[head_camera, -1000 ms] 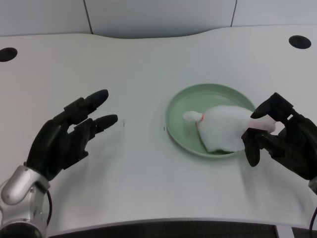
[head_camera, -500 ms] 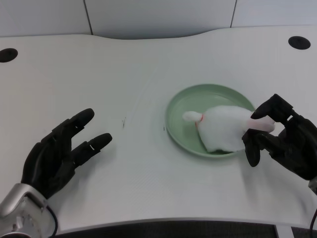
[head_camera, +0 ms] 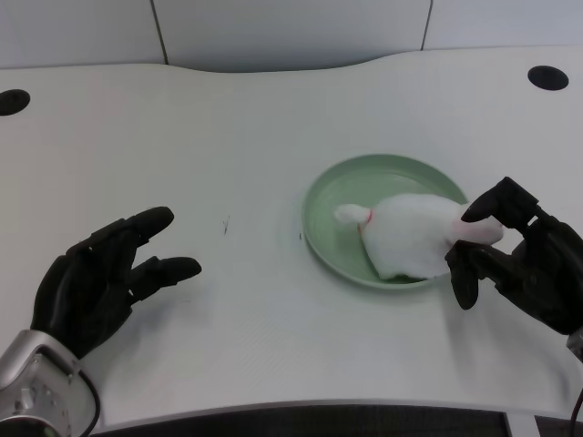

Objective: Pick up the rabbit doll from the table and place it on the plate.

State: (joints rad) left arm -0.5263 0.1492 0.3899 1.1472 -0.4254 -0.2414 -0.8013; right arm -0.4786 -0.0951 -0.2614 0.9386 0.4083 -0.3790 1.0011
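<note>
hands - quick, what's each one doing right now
Left hand: open, holding nothing, fingers apart, well left of the plate.
Right hand: fingers pinch one end of the rabbit, which lies on the plate.

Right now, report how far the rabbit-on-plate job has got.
Nearly done, by the look of it: the rabbit doll lies on the green plate, one end overhanging the rim by the right hand. In hand: one end of the rabbit, in the right hand; the left hand is empty, fingers spread, well left of the plate. Left: the right hand must let go of the rabbit.
</note>
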